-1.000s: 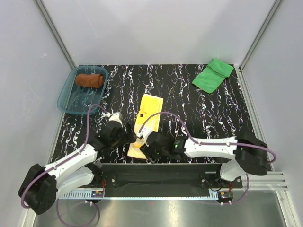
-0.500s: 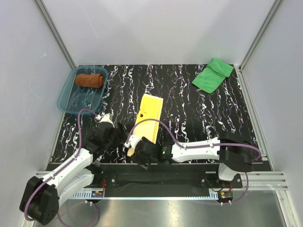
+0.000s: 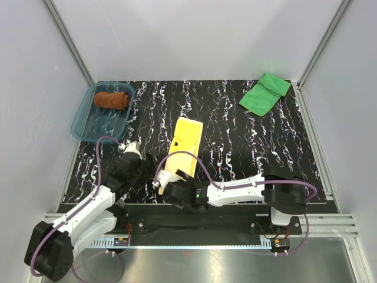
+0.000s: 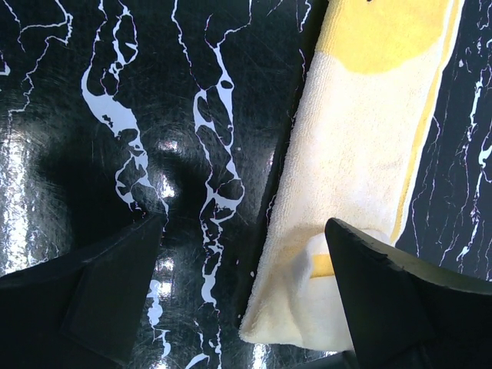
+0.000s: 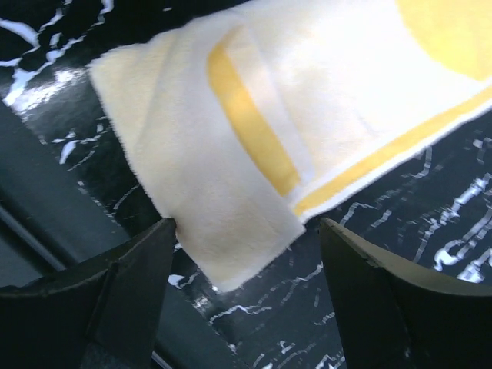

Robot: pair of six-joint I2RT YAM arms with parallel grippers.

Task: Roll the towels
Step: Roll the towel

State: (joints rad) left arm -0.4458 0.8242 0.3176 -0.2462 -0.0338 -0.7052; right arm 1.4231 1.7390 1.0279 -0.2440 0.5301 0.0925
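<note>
The pale yellow towel [image 3: 184, 144] lay flat as a long strip in the middle of the table [image 3: 235, 141]. It ran from the centre back toward the near edge, slanting a little to the left as it came. Its near end was turned back over itself in one short fold, so a yellow stripe showed on the flap.

The right pincer [image 5: 246, 223] stood wide over that folded end, one finger on each side of the flap and nothing clamped between them. Whether its fingers touched the cloth could not be told.

The left pincer [image 4: 244, 223] was also spread wide, just to the left of the same near end. Its left finger was over bare table and its right finger beside the towel's near end, and it held nothing.

The rust-brown towel [image 3: 112, 99] sat rolled up inside the teal tray [image 3: 82, 127] at the table's far left corner, against the tray's far wall. The green towel [image 3: 264, 93] lay unrolled and loosely folded at the far right corner, well apart from both arms.
</note>
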